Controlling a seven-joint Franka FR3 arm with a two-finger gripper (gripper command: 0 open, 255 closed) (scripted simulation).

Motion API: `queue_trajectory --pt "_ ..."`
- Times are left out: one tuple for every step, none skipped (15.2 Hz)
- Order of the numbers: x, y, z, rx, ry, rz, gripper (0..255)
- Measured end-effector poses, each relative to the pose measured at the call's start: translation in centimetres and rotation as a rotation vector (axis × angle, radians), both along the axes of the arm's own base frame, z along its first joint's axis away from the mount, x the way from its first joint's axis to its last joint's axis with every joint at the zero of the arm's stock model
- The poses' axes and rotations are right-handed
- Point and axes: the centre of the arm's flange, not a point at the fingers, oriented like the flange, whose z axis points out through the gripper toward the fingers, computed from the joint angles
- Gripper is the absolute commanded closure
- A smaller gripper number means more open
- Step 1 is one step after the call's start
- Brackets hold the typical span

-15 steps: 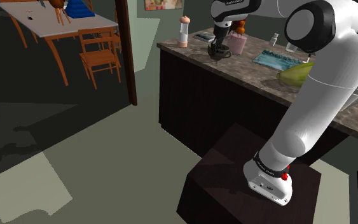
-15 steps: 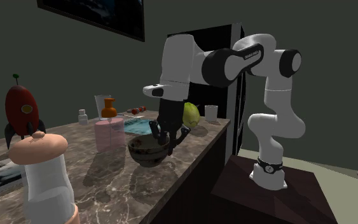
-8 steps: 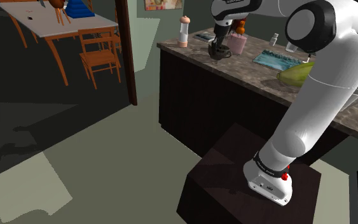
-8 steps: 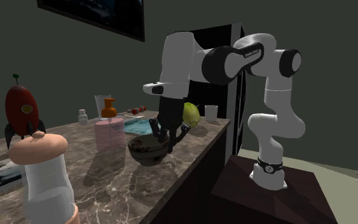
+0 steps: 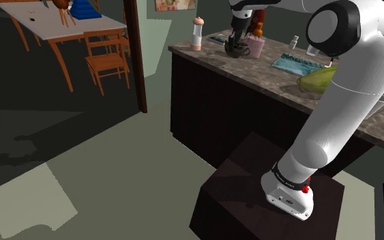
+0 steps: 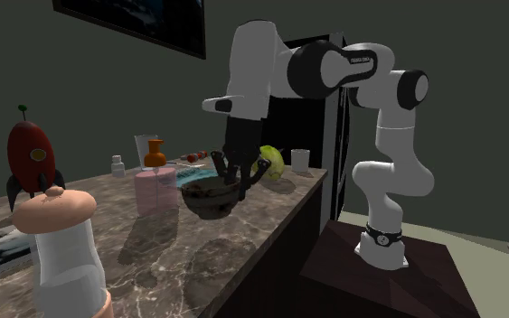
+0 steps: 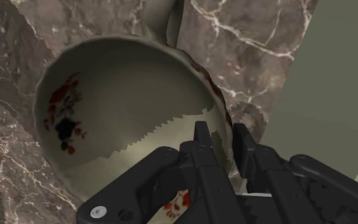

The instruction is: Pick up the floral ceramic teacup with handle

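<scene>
The teacup [image 7: 120,108] is cream inside with red and dark flower prints, and its handle [image 7: 161,16] points away from the hand. My black gripper [image 7: 222,145] is shut on the cup's rim, one finger [image 7: 201,143] inside the bowl and the other outside. In the second exterior view the teacup [image 6: 210,197] hangs a little above the marble counter [image 6: 243,248] under the gripper [image 6: 240,177]. In the shoulder view the gripper [image 5: 237,42] holds the cup [image 5: 235,50] near the counter's far end.
On the counter stand a pink soap dispenser with an orange pump top, a pale grinder [image 6: 60,248], a red rocket figure [image 6: 31,158], a green fruit [image 6: 273,163], a white mug [image 6: 300,160] and a blue tray [image 5: 296,65]. A dining table with chairs [image 5: 105,61] stands beyond.
The gripper has risen with the teacup clasped in it, and the cup has left the counter top.
</scene>
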Motion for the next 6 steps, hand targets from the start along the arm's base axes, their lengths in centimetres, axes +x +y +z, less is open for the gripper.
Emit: queue_trajectory --pt "0.0 -0.1 0.5 0.0 0.0 0.0 255" --pt "0.0 -0.1 1.1 0.0 0.0 0.0 255" --pt "-0.1 0.0 1.6 0.0 0.0 0.0 255" --pt "-0.1 0.0 2.0 0.0 0.0 0.0 255" --pt "-0.1 0.1 2.5 0.0 0.0 0.0 255" --pt "-0.1 0.1 2.8 0.0 0.0 0.0 255"
